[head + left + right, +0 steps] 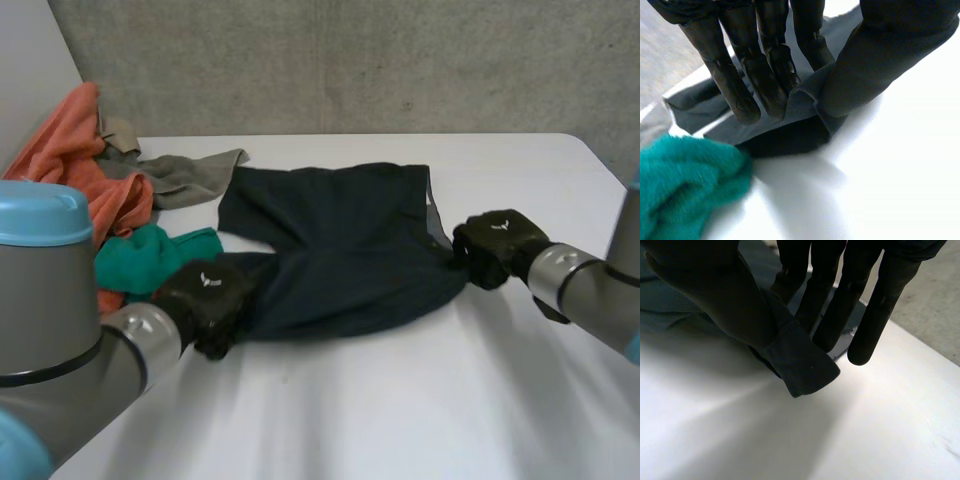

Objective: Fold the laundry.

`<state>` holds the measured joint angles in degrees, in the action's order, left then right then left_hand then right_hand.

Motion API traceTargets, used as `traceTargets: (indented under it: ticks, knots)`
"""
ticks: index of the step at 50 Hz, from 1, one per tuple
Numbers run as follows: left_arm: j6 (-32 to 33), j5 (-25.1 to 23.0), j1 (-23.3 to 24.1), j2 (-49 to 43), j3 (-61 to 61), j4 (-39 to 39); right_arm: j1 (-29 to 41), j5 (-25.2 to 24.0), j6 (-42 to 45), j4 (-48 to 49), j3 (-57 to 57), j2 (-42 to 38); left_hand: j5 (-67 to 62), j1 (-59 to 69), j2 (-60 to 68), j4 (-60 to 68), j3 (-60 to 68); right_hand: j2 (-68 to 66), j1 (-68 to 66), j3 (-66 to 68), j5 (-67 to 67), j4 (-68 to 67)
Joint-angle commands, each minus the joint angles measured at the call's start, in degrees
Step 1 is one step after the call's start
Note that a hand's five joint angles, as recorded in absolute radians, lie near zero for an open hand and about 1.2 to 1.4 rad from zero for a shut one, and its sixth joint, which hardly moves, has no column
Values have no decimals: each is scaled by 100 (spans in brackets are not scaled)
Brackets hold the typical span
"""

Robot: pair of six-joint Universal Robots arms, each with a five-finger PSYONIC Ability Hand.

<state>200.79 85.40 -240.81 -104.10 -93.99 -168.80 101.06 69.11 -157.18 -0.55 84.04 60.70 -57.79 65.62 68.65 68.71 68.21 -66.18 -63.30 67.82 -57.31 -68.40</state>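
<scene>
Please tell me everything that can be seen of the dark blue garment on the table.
The dark blue garment is thin, smooth cloth, lying mostly flat with some wrinkles in the middle of the white table. A grey strip shows at its far right edge. The left robot hand pinches its near left corner between thumb and fingers; the right robot hand pinches its right corner the same way. A green cloth lies beside the left corner.
</scene>
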Motion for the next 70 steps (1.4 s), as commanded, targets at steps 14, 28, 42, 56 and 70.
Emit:
traceTargets:
  ticks: [14,28,42,56,70]
  knots:
    - [980,117,368,654,-524,2115,-623,-73,4046,-3575,1457,1664,-1221,1438,1135,1129,1179,-1382,-1670,1218,-1269,-1160]
    - [295,-85,-212,698,-164,744,-473,-442,3097,-2652,1352,1506,5779,-5562,-5865,-5871,-5821,-1382,-1670,1218,-1269,-1160]
    - [-224,-867,-1117,-1506,1837,497,-253,-504,2288,-1861,1308,1207,2852,-2635,-2938,-2944,-2894,-1382,-1670,1218,-1269,-1160]
    - [-119,-850,-924,-2967,3105,67,-218,-487,2051,-1606,1413,926,2360,-2143,-2446,-2452,-2402,-1382,-1670,1218,-1269,-1160]
    - [268,-604,-766,-3398,3334,-408,-323,-451,2086,-1509,1475,829,2311,-2093,-2396,-2402,-2352,-1382,-1670,1218,-1269,-1160]
